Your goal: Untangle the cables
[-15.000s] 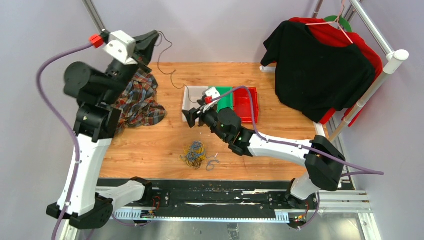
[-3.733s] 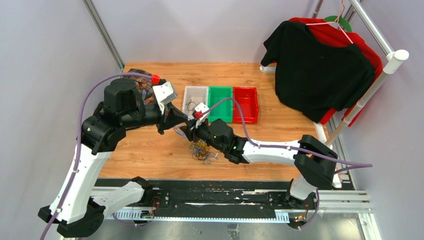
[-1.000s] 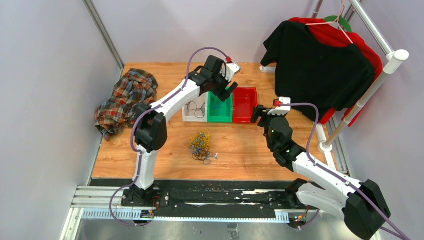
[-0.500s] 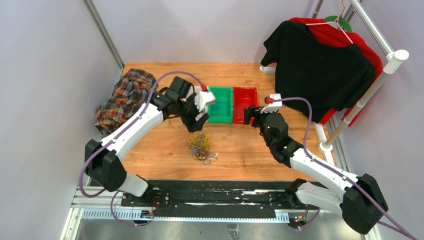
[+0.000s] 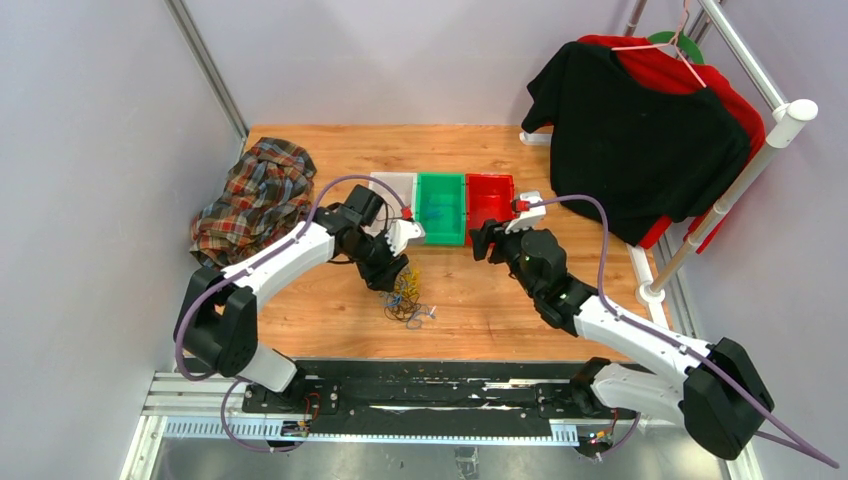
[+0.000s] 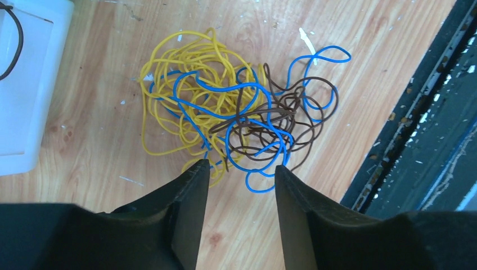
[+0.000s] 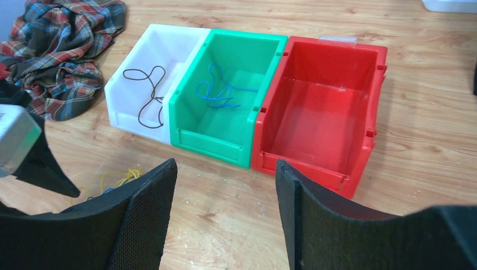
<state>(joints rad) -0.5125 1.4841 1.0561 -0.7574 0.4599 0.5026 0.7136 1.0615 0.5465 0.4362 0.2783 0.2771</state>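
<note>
The cables [image 5: 402, 298] lie as one tangle of yellow, blue and dark brown wires [image 6: 236, 107] on the wooden table. My left gripper [image 5: 386, 277] hangs just above the tangle. It is open in the left wrist view [image 6: 241, 166], with part of the tangle between its fingers. My right gripper [image 5: 478, 243] stands open [image 7: 225, 163] over the table in front of the bins and holds nothing. A single dark cable [image 7: 147, 93] lies in the white bin [image 7: 174, 31], and a blue cable [image 7: 222, 90] lies in the green bin [image 7: 214, 143].
A red bin [image 7: 304, 166] stands right of the green one with nothing in it. A plaid shirt [image 5: 255, 195] is heaped at the back left. Black and red shirts [image 5: 640, 130] hang on a rack at the right. A black rail [image 6: 427, 129] runs along the table's front edge beside the tangle.
My left arm has swung back from over the bins down to the tangle, and its jaws have narrowed. The right gripper has moved left along the front of the bins.
</note>
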